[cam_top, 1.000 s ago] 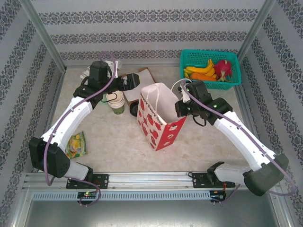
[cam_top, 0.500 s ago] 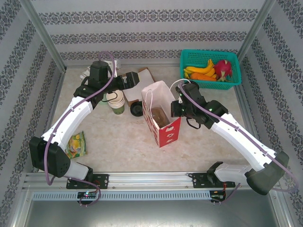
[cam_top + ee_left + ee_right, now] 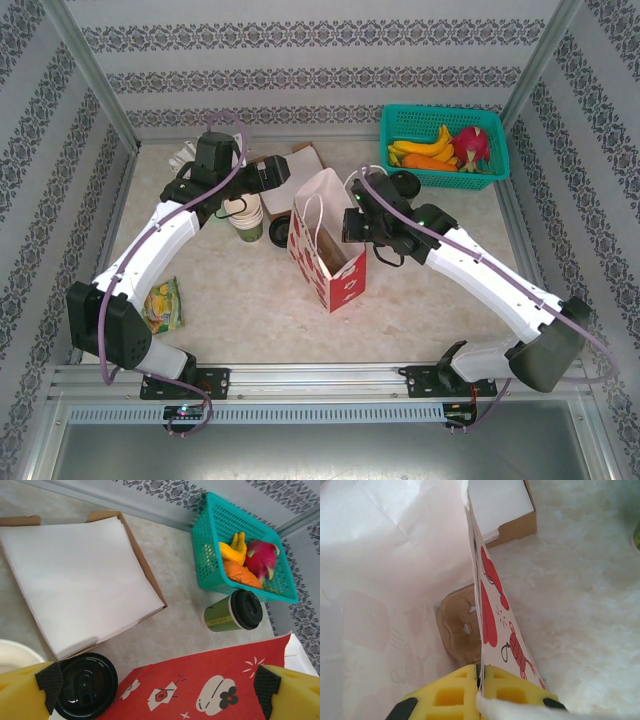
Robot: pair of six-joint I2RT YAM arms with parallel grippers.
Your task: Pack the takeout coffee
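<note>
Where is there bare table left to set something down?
Widest: the near strip between the snack packet, the paper bag and the front rail. Also right of the bag, in front of the teal basket. Crowded: left of the bag, around the stacked cups, lidded cup and paper box.

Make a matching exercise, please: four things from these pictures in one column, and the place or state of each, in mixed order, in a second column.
Things
1. coffee
2. bag
3. basket
4. left tool

Place or state
a. open
b. holds fruit
c. wall pinched by the right tool
d. next to the basket

Pairs: 1-d, 2-c, 3-b, 4-a
</note>
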